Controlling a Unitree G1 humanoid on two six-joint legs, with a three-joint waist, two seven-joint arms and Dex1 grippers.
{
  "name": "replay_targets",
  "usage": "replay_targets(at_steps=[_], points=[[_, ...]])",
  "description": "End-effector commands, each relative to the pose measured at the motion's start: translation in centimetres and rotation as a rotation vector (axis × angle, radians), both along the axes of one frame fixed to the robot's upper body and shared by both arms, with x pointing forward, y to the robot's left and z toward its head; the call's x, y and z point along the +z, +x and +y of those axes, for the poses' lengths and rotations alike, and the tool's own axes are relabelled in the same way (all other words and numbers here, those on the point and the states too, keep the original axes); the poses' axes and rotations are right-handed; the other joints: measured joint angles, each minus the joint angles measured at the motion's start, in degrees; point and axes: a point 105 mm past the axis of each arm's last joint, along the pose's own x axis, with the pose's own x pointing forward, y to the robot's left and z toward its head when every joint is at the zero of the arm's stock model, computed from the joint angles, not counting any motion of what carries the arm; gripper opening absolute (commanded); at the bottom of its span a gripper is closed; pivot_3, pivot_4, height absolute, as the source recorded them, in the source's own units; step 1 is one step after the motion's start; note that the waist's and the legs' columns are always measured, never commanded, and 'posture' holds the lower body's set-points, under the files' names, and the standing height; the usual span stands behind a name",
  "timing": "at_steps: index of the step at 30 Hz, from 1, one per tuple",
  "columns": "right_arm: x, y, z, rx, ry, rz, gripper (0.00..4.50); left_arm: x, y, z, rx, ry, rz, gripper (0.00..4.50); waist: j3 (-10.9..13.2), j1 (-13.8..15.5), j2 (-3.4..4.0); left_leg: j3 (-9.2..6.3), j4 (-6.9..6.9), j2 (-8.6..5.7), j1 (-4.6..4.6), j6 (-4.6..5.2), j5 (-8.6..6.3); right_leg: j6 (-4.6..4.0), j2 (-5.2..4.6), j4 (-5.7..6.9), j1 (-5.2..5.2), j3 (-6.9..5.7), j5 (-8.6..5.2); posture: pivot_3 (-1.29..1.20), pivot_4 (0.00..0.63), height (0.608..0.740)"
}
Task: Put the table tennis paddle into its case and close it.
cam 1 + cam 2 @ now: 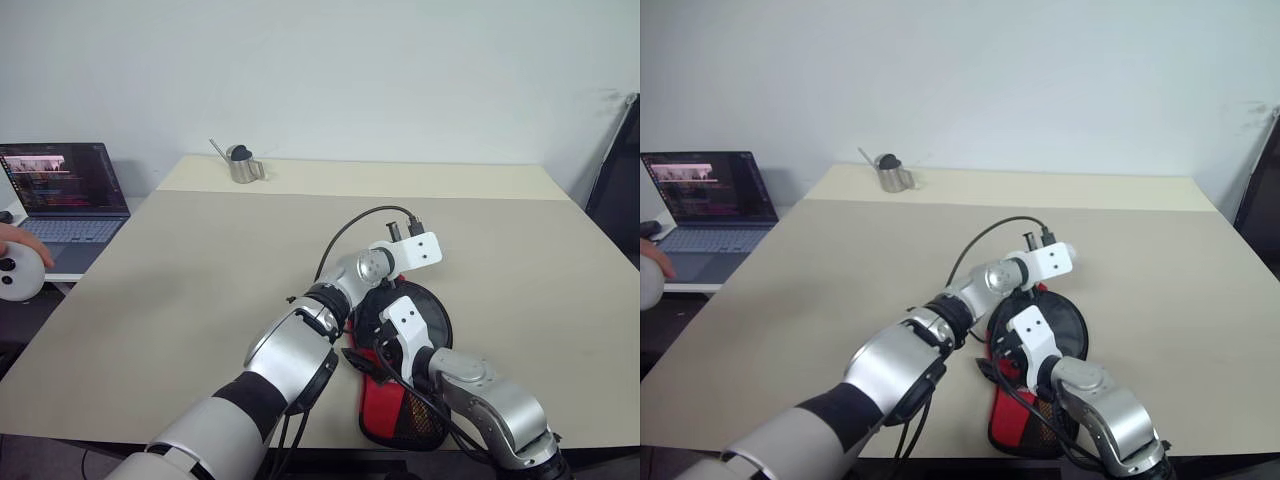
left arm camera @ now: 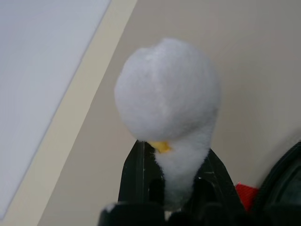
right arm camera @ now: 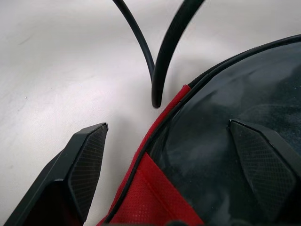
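The case [image 1: 436,318] lies flat near the table's front edge, its round black part farther away and its red end with the mesh pocket [image 1: 388,408] toward me. My left gripper [image 2: 174,155] is shut on the case's white fluffy charm [image 2: 167,99], held just above the table beside the case's rim. My right gripper [image 3: 167,127] hovers open over the case's left rim, one finger [image 3: 87,160] above the bare table and the other above the black face [image 3: 263,160]. The table tennis paddle is hidden.
A small metal jug [image 1: 243,165] stands at the far side of the beige table [image 1: 200,270]. Off the table's left sit a laptop [image 1: 62,195] and a person's hand on a white device [image 1: 20,265]. Black cables [image 3: 162,56] loop over the arms near the case.
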Motion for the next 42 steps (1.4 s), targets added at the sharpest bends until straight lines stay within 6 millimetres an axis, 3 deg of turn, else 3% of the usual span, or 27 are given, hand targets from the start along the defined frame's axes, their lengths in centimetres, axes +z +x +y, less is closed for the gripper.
replay_targets(at_steps=[1,4,7,13,17,21,25,32,36,42], points=[[-5.2,-2.0,-0.8,-0.016,-0.081,0.245,4.5,1.8,-0.3,-1.2,-0.044,-0.015,-0.063,0.1,0.0,0.0,0.0,0.0,0.0,0.0,0.0,0.0,0.0,0.0,0.0,0.0,0.0,0.0,0.0,0.0,0.15,0.74],[-5.2,-1.9,-0.9,-0.019,-0.081,0.243,4.5,1.4,-0.3,-1.2,-0.034,-0.03,-0.022,0.1,0.0,0.0,0.0,0.0,0.0,0.0,0.0,0.0,0.0,0.0,0.0,0.0,0.0,0.0,0.0,0.0,0.15,0.74],[-5.0,-1.6,-0.9,-0.027,-0.08,0.233,4.5,-1.4,-1.2,-0.8,-0.078,0.033,0.084,0.1,-0.1,0.0,0.05,0.01,0.0,0.0,0.01,0.0,0.0,0.0,0.0,0.0,0.0,0.0,0.0,0.0,0.15,0.74],[-4.9,-1.2,-0.9,-0.028,-0.081,0.227,4.5,-1.8,-0.8,0.3,-0.048,-0.009,0.158,2.21,-0.1,-0.1,0.1,0.0,0.0,0.0,0.03,0.0,0.0,0.0,0.0,0.02,0.01,0.0,0.0,0.0,0.15,0.74],[-4.6,-0.5,-0.7,-0.025,-0.081,0.212,4.5,-0.5,0.1,1.7,-0.014,-0.061,0.163,3.64,-0.1,-0.2,0.1,0.0,0.01,0.0,0.1,0.0,0.0,0.02,0.01,0.02,0.07,0.01,0.01,0.0,0.15,0.74],[-4.3,0.4,-0.9,-0.039,-0.074,0.202,4.5,1.6,1.9,4.3,0.082,-0.182,0.17,3.64,-0.1,-0.5,0.11,-0.01,0.01,0.02,0.17,0.01,0.0,0.07,0.03,0.04,0.1,0.02,0.03,0.0,0.15,0.74],[-3.7,1.3,-1.1,-0.041,-0.064,0.184,4.5,5.5,3.7,8.0,0.16,-0.368,0.132,3.64,-0.1,-0.8,0.11,0.0,0.03,0.05,0.21,0.02,0.02,0.15,0.05,0.06,0.11,0.05,0.09,0.0,0.15,0.74],[-1.2,1.7,-1.2,-0.005,0.021,0.131,4.5,9.6,4.1,14.1,0.13,-0.65,0.135,3.64,-0.1,-0.5,0.13,0.0,0.04,0.04,0.13,0.02,0.02,0.16,0.02,-0.01,0.13,0.01,0.09,0.0,0.15,0.74],[0.6,1.4,-1.1,0.032,0.075,0.09,4.5,10.1,1.8,16.0,-0.048,-0.759,0.197,3.64,-0.1,-0.3,0.22,0.01,0.03,0.07,0.04,0.01,0.02,0.01,0.01,0.0,0.04,0.0,0.17,0.0,0.15,0.74],[4.7,1.0,-2.1,0.06,0.176,0.044,4.5,8.7,-4.1,16.3,-0.199,-0.759,0.309,3.64,0.2,-0.2,0.36,-0.16,0.02,0.23,-0.19,-0.02,0.02,-0.24,-0.03,-0.01,-0.18,0.14,0.22,0.0,0.15,0.74]])
